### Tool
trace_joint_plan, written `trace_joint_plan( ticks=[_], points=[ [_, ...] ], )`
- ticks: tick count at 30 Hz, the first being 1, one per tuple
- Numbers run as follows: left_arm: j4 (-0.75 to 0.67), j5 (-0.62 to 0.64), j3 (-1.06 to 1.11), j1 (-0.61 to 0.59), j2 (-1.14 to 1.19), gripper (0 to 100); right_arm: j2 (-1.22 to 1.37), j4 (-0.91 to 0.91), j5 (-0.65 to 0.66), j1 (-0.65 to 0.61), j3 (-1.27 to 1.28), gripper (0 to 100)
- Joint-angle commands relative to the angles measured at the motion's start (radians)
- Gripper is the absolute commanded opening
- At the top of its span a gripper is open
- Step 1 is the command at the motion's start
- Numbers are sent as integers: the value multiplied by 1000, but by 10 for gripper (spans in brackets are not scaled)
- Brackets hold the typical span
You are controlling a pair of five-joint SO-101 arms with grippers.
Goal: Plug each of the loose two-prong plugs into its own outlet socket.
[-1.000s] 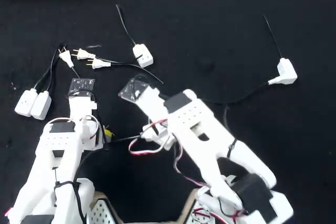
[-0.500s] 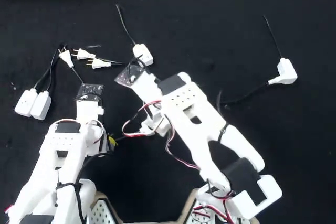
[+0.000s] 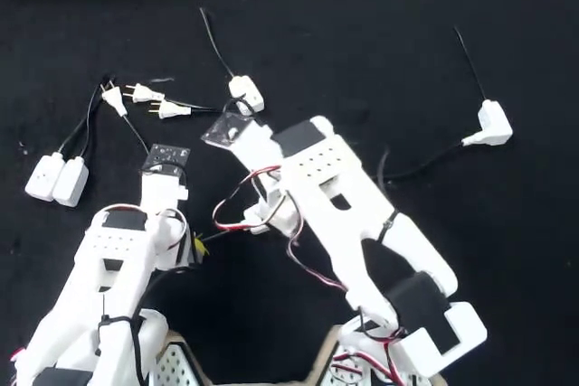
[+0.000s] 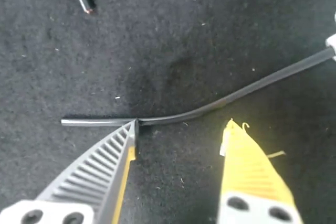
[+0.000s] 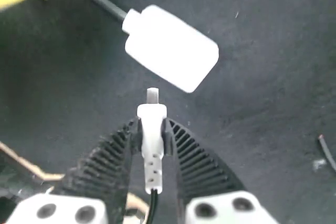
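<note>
The right claw (image 5: 152,125) is clamped tight on a white two-prong plug (image 5: 152,150). The plug stands out between the ribbed fingers, its tip aimed at a white outlet socket (image 5: 172,48). The tip sits just short of the socket's side, not touching.

In the high view another socket (image 3: 246,94) lies toward eleven o'clock from the counter's middle, with the right claw (image 3: 228,131) below it.

The left claw (image 4: 182,129) gapes wide with nothing in it. Its grey fingertip (image 4: 128,132) touches a black cable (image 4: 210,106) that lies on the black counter (image 4: 157,35).

Three loose plugs (image 3: 145,93) cluster at ten o'clock. A pair of sockets (image 3: 56,178) lies side by side at nine o'clock. An angled white block (image 3: 490,124) on a cord lies at three o'clock; whether it is a plug or a socket I cannot tell.
</note>
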Motion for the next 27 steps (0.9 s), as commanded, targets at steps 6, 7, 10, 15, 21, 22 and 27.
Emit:
trace_joint_plan(
  ticks=[6, 7, 10, 15, 21, 22, 27],
  points=[
    [-2, 3, -110, 39, -5, 267, -2, 0, 12, 109, -36, 11],
    [-2, 5, -120, 51, -5, 267, -2, -12, 12, 110, -27, 11],
    [-18, 5, -157, 85, -5, 267, -2, -66, 12, 112, 8, 11],
    [-153, 5, -139, 120, 14, 267, -2, -130, 5, 109, 53, 11],
    [-233, 71, -124, 156, 106, 267, -4, -135, 5, 114, 58, 11],
    [-252, 81, -124, 170, 120, 267, -4, -143, 5, 112, 58, 11],
    [-296, 89, -124, 280, 183, 267, -4, -183, 5, 114, 64, 11]
  ],
)
